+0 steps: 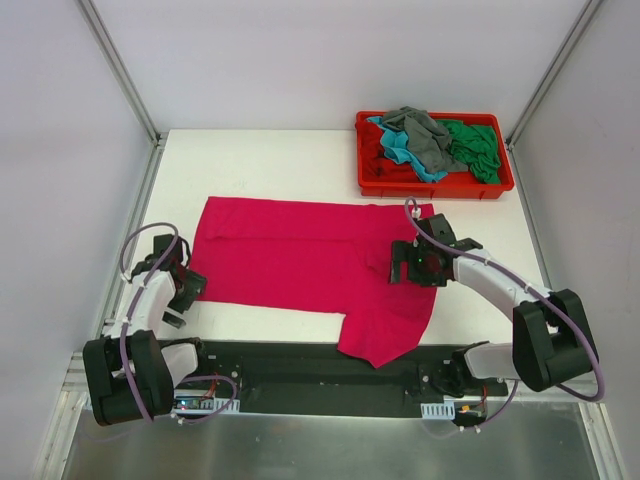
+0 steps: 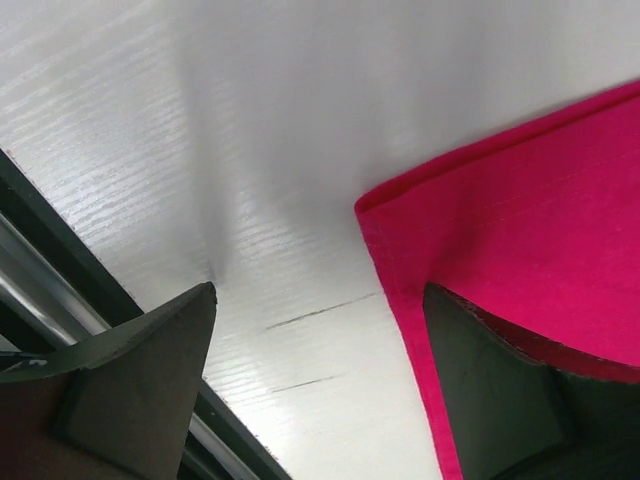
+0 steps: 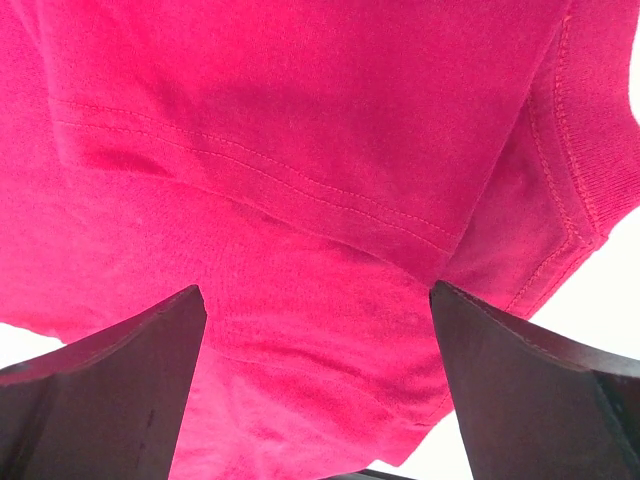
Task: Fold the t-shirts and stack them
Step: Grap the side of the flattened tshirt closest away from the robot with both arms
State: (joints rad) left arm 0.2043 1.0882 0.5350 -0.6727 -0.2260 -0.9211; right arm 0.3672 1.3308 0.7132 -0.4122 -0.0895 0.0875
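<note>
Jaws on both arms stand apart, gripping nothing. The pink shirt (image 1: 300,250) lies spread flat across the middle of the table (image 1: 260,165). Its long body runs to the left, and one flap at the right drops toward me onto the black base strip (image 1: 300,365).

My left gripper (image 1: 190,285) sits at the shirt's near left corner. In its wrist view one finger (image 2: 500,390) is over the pink edge and the other is over bare white tabletop. I cannot tell whether either one touches.

My right gripper (image 1: 420,262) hangs over the shirt's right part, with a stitched seam between its fingers and a ribbed edge off to the right of them.

At the far right corner stands the red tray (image 1: 436,188). It holds a loose heap: a grey shirt (image 1: 425,135) on top, a teal shirt (image 1: 400,150) under it, a green shirt (image 1: 475,150) on the right and a dark red shirt (image 1: 378,160) on the left.
</note>
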